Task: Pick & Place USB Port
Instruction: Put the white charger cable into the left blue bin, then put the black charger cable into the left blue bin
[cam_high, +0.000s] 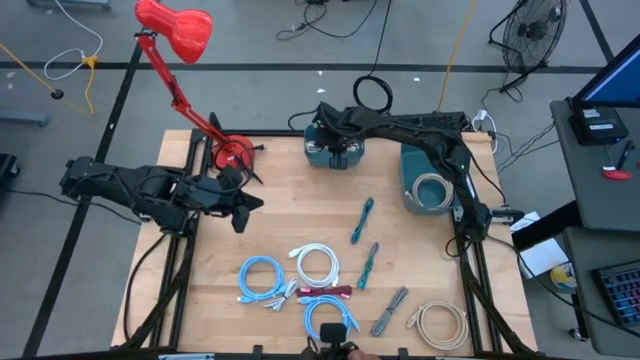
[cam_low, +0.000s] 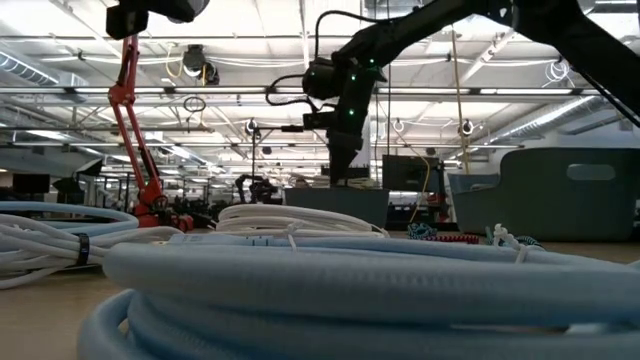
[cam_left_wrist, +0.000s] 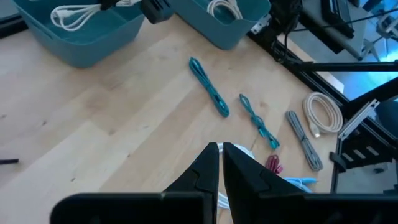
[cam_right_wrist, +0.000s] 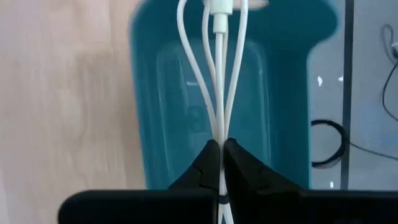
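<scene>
My right gripper (cam_right_wrist: 219, 144) hangs over a teal bin (cam_right_wrist: 280, 93) at the table's far middle (cam_high: 335, 150) and is shut on a white USB cable (cam_right_wrist: 219, 74). The cable's strands run from the fingertips out over the bin, and a white plug (cam_right_wrist: 222, 12) shows at their far end. My left gripper (cam_left_wrist: 220, 149) is shut and empty over the table's left part (cam_high: 240, 208). In the left wrist view one end of the cable is over the bin (cam_left_wrist: 81, 37). My right gripper pinches several strands of the white cable together (cam_right_wrist: 219, 134) between its two fingers. The fingers point down from above the bin. The strands stretch out to both sides of the fingers over the bin, fairly straight.
A second teal bin (cam_high: 430, 185) with a coiled white cable stands at the far right. Two teal bundled cables (cam_high: 362, 220) lie mid-table. Light-blue (cam_high: 262, 278), white (cam_high: 318, 265), blue (cam_high: 330, 315), grey (cam_high: 390, 310) and beige (cam_high: 440, 322) cables lie near the front edge. A red lamp (cam_high: 175, 30) stands far left.
</scene>
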